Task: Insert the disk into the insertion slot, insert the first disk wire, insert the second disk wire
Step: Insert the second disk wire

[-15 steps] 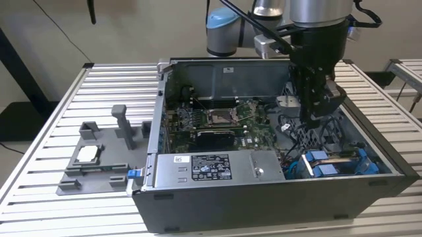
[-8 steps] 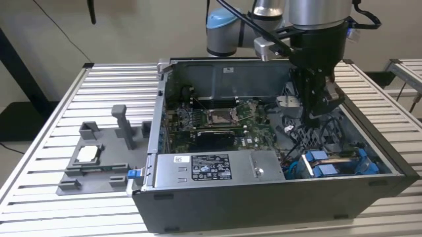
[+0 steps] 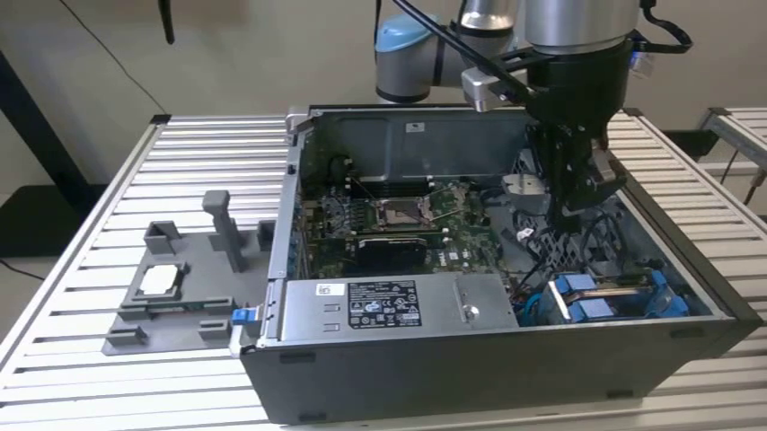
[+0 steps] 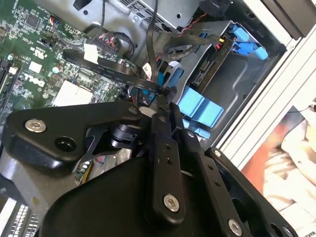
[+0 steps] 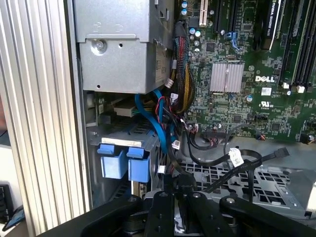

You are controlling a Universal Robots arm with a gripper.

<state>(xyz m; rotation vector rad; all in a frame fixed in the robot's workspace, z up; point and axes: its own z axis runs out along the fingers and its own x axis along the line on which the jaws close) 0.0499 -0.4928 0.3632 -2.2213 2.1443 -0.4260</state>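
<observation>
In the exterior view my gripper point(image 3: 573, 208) reaches down into the open computer case point(image 3: 480, 359), just above the drive bays on that view's right. In both wrist views its fingers point(image 4: 159, 129) are closed on a black disk wire point(image 4: 148, 85) whose plug end sticks out past the tips. The disk point(image 3: 613, 287) in its blue carrier point(image 4: 198, 107) sits inside the insertion slot point(image 4: 237, 84), below and beyond the gripper. The blue carrier tabs point(image 5: 121, 161) face the gripper point(image 5: 177, 190). A second black wire with a plug point(image 5: 281, 153) hangs loose over the case floor.
The motherboard point(image 3: 396, 220) fills the case's middle, and the grey power supply box point(image 3: 396, 307) sits at the front. Bundles of coloured cables point(image 5: 175, 94) run beside the bays. A grey fixture tray point(image 3: 180, 296) lies on the slatted table at the exterior view's left.
</observation>
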